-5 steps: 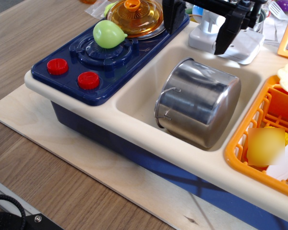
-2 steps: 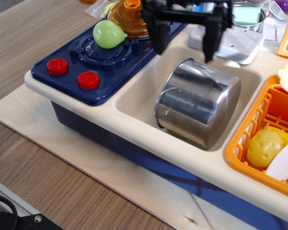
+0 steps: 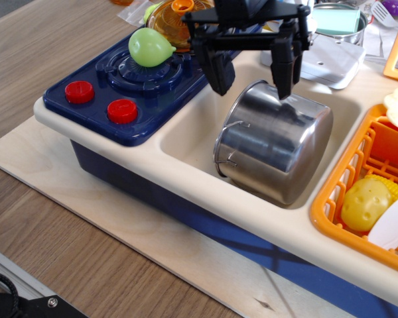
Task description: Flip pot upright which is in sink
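Note:
The shiny steel pot (image 3: pixel 275 149) lies on its side in the cream sink (image 3: pixel 186 129), its rolled rim and wire loop handle facing the left front. My black gripper (image 3: pixel 251 78) is open just above the pot's far upper edge. One finger (image 3: pixel 219 69) hangs left of the pot and the other finger (image 3: pixel 282 74) sits over the pot's top. It holds nothing.
A navy stove top (image 3: pixel 132 79) with red knobs and a green pear (image 3: pixel 149 46) lies left of the sink. An amber lid (image 3: pixel 172 16) sits behind. An orange basket (image 3: pixel 368 179) with a yellow item stands to the right. A white faucet base (image 3: pixel 325 59) is behind the sink.
My gripper has moved left and down from the faucet area to just above the pot, staying open. The pot has not moved.

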